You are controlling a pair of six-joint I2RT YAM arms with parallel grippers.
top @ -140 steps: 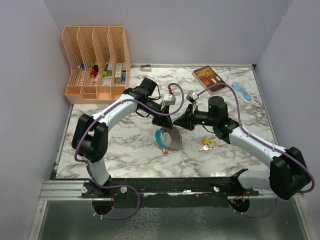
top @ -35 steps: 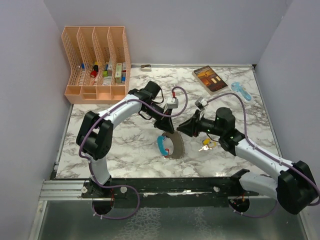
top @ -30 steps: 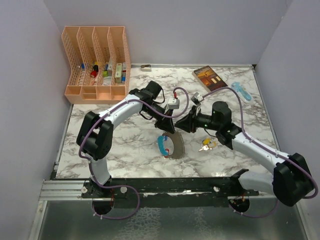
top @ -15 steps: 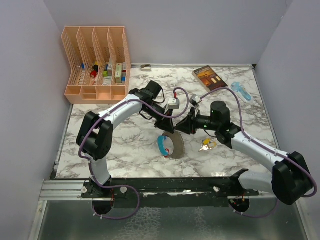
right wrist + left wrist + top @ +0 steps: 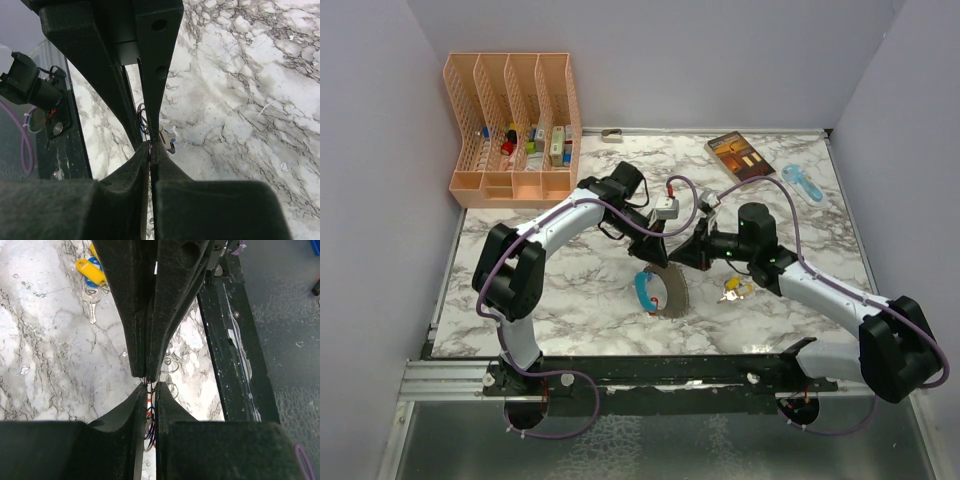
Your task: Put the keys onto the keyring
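Left tool (image 5: 656, 262) pinching keyring (image 5: 661, 291), hanging beneath

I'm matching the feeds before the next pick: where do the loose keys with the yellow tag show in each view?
Top external: the yellow-tagged keys lie on the table right of centre, to the right of the keyring.
Left wrist: near the upper left corner, lying on the marble.
Right wrist: not in the picture.
Shared landmark: the marbled tabletop, seen in all three.
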